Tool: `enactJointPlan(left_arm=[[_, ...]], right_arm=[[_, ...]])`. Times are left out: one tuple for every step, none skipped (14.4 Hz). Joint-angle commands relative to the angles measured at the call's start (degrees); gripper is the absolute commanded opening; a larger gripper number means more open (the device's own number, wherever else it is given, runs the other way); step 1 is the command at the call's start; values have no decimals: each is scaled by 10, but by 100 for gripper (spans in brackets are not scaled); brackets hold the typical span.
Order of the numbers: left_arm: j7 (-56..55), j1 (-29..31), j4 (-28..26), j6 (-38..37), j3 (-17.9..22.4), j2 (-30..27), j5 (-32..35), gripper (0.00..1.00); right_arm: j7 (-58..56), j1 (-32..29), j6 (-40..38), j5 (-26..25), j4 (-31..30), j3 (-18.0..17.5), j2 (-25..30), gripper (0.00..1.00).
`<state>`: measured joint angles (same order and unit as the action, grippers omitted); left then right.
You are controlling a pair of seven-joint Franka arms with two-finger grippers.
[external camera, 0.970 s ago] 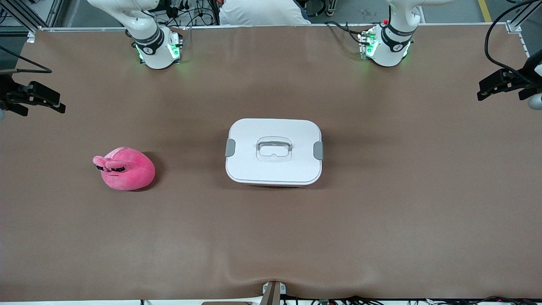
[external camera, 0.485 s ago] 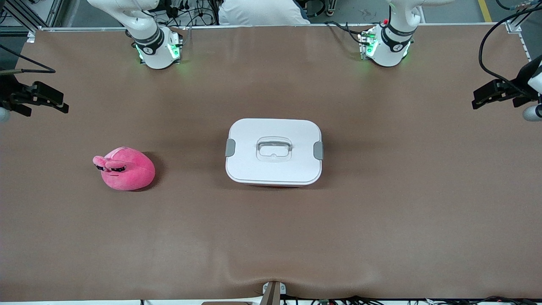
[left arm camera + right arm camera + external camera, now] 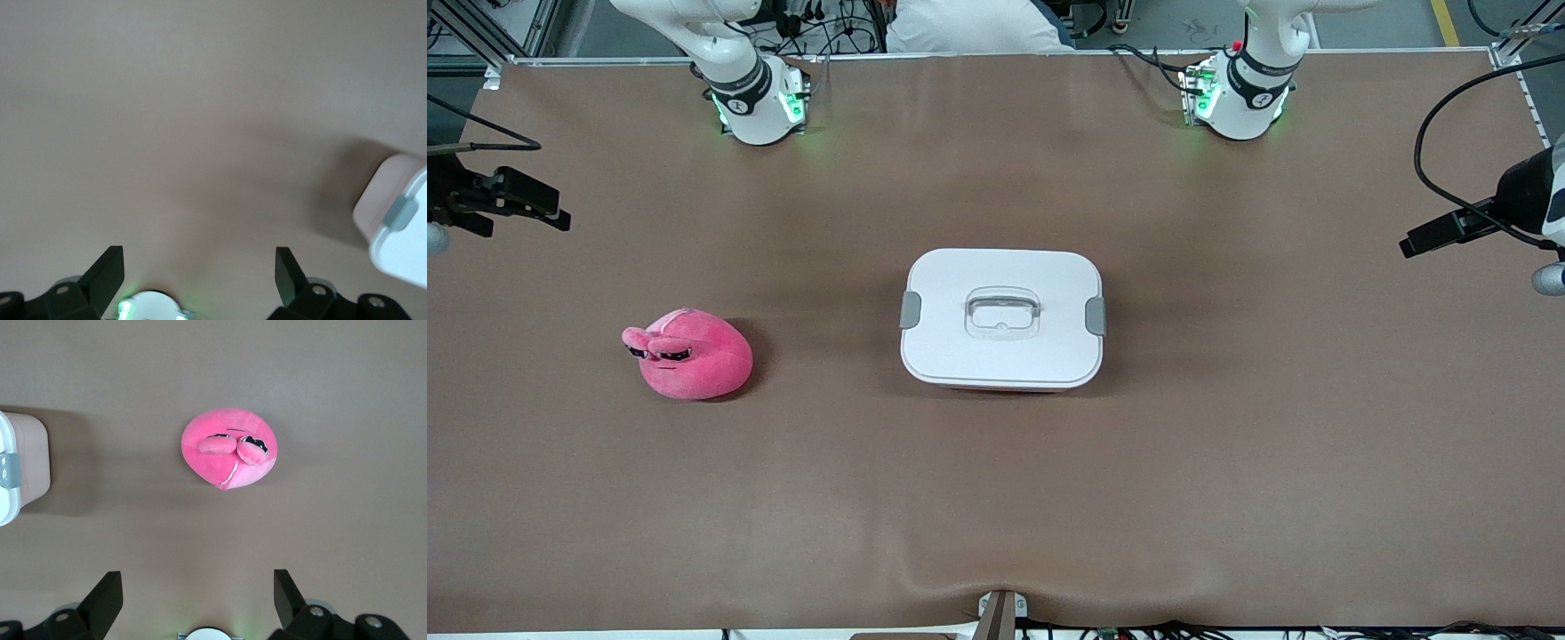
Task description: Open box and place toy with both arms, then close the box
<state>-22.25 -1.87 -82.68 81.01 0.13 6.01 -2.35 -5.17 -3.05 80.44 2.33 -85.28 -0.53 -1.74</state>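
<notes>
The box (image 3: pixel 1002 318) sits shut at the middle of the counter (image 3: pixel 1227 498), its white lid (image 3: pixel 1040 351) seated on the pink tub with both grey side clips (image 3: pixel 910 309) down against the lid's short ends, so the step in hand looks like the opening: the clips have to be released before the clear recessed handle (image 3: pixel 1002 314) is of any use. The left gripper (image 3: pixel 1449 233) hangs over the counter's edge at the left arm's end, fingers apart and empty; the right gripper (image 3: pixel 525 203) hangs over the edge at the right arm's end, likewise spread wide and holding nothing. To do this well, each arm would best take the clip on its own end, coming in low along the counter's long axis and flicking the clip outward, with the two moves timed together so the light tub does not slide. The left wrist view shows that arm's spread fingers (image 3: pixel 107 270) over bare counter with one clip just in sight at the box's corner, so it needs a sizeable travel inward. The pink plush toy (image 3: pixel 691 353) lies toward the right arm's end, slightly nearer the front camera than the box's middle and well apart from it; the right wrist view has it below its open gripper (image 3: pixel 193 600). There is wide bare room all around the box, and it is well clear of every edge, so a lifted lid can be set down on either long side.
</notes>
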Motion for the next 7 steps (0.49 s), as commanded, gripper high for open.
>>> enactJointPlan(left_arm=[[-71, -3, 14, -5, -9, 3, -16, 100], [-100, -4, 15, -5, -16, 4, -16, 100], [-127, -4, 15, -5, -22, 6, -16, 100], [-153, -4, 15, -5, -28, 7, -16, 100], [-179, -4, 14, -4, -37, 8, -16, 100], [-201, -5, 15, -4, -46, 10, -16, 100], [-222, -4, 15, 0, -54, 13, -15, 100]], right_arm=[[-11, -5, -16, 1, -6, -1, 9, 100], [-25, -6, -20, 1, -7, -1, 9, 100], [-27, -6, -22, 1, -9, -1, 7, 100], [-27, -4, -22, 1, -10, -1, 6, 100], [-27, 0, -23, 1, -10, -3, 7, 100], [-27, 7, -27, 1, -11, -4, 7, 100], [-28, 13, -28, 1, -14, -4, 6, 100]])
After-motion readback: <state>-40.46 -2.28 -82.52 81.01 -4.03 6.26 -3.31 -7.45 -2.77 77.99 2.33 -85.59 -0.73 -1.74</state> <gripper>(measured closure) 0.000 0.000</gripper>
